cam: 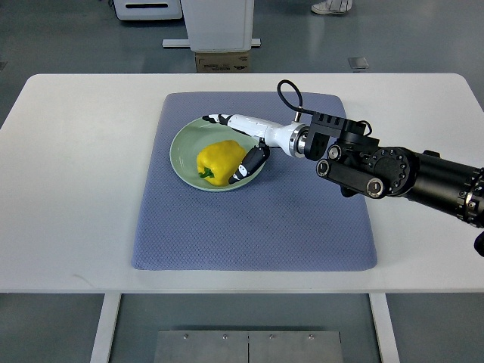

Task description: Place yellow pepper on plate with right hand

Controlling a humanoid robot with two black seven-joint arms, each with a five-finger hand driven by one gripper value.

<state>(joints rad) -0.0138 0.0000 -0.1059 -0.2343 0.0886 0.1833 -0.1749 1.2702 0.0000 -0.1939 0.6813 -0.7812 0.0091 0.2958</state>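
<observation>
A yellow pepper (217, 161) with a green stem lies in the pale green plate (184, 142), which sits on a blue-grey mat (257, 219). My right hand (221, 148) reaches in from the right over the plate. Its white fingers (227, 119) stretch out along the plate's far rim, a gap away from the pepper. The black-tipped thumb (249, 163) lies against the pepper's right side. The hand is spread and does not grip the pepper. The left arm is out of view.
The mat lies on a white table (76, 181). My right arm's black forearm (401, 174) crosses the mat's right side. Beyond the table's far edge stand a white pedestal and a cardboard box (221, 62).
</observation>
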